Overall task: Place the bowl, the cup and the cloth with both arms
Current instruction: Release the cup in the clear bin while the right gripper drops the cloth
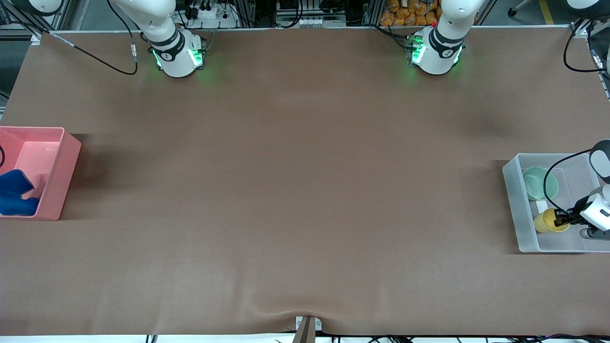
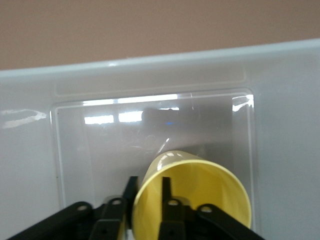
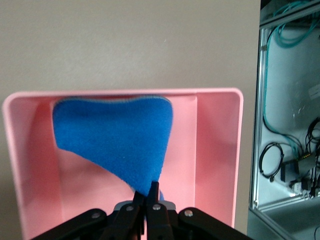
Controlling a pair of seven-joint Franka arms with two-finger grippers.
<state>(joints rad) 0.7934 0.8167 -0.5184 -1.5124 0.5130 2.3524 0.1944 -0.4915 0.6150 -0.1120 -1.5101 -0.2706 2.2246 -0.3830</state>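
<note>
A brown tabletop (image 1: 295,190) fills nearly the whole front view, its covering plain and slightly rippled near the camera edge. Along the robots' edge stand metal racks with cables and a power strip. The two arm bases glow green there.

There are two bins, one at each end. A pink bin (image 1: 64,176) sits at the right arm's end, and a clear plastic bin (image 1: 512,200) sits at the left arm's end.

One cloth (image 1: 14,195), bright blue, hangs in the pink bin; the right pincer (image 3: 148,197) is closed on a corner of it, the fabric spreading out over the bin's floor in the right wrist view.

One bowl (image 1: 540,183), pale mint-green, rests in the clear bin at the part farther from the front camera. One cup (image 1: 548,221), yellow, is in the same bin, nearer the camera than the bowl and apart from it. The left pincer (image 1: 563,218) has let go of the cup's rim, one finger inside the mouth and one outside, as the left wrist view shows. The cup is upright, its mouth facing the wrist camera.
</note>
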